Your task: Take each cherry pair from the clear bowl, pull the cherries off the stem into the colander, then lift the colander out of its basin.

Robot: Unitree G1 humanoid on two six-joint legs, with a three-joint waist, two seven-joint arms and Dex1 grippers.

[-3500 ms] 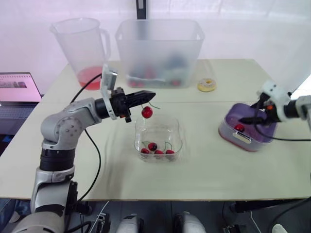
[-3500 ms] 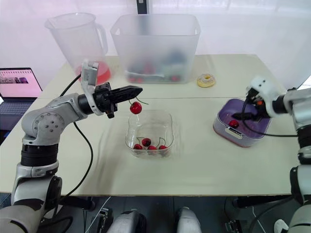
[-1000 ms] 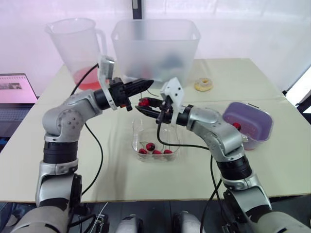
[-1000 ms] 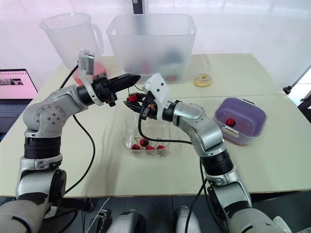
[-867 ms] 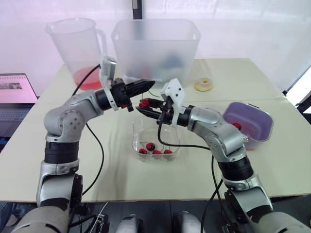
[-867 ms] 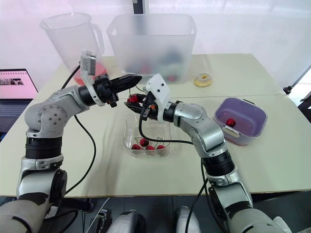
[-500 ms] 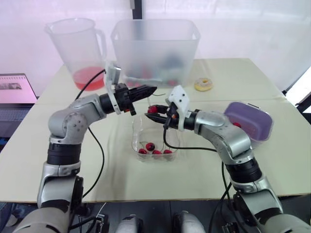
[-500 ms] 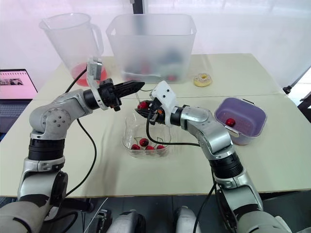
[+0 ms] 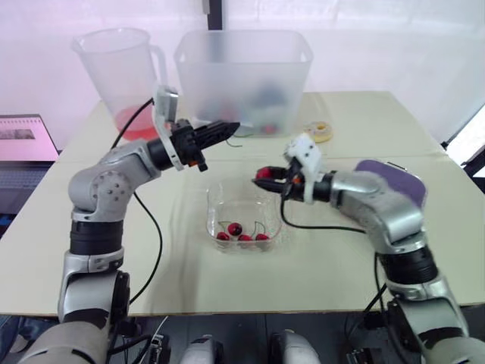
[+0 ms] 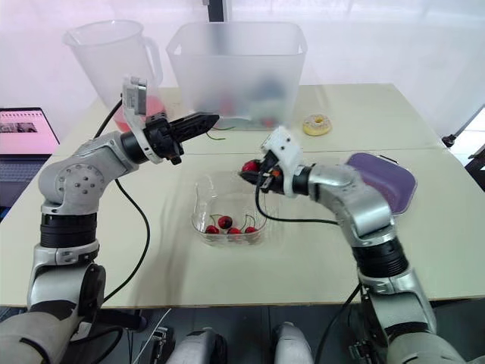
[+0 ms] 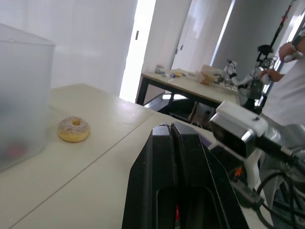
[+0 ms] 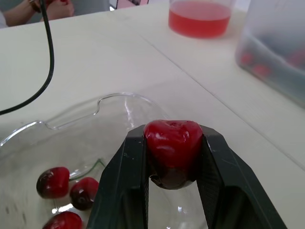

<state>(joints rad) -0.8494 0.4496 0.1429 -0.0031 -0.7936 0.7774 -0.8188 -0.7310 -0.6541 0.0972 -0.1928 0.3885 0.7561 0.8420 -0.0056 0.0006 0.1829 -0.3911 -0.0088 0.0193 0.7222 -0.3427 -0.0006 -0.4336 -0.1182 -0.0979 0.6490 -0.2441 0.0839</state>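
Two robot arms work over a pale table (image 9: 189,280). Half a second ago the two grippers met tip to tip above the clear bowl (image 9: 214,216), with a red cherry between them. Now they have drawn apart. The right gripper (image 9: 263,174) has pulled back toward the robot's right and sits just above the bowl's right rim. Its two black fingers (image 12: 133,167) are closed partway, clamped on either side of the single cherry (image 12: 173,148). The left gripper (image 9: 227,127) has barely moved, its fingers pressed together. A thin bare stem (image 10: 218,137) pokes out from the tip, with no fruit on it.

The bowl has not moved and holds several more cherries (image 9: 236,228) with green stems.

The purple colander (image 9: 394,171) stands at the table's right side, well apart from the bowl. The right forearm now covers most of it, so the cherry seen inside earlier is hidden. Colander and basin cannot be told apart. The stem is too fine to make out in the left wrist view.
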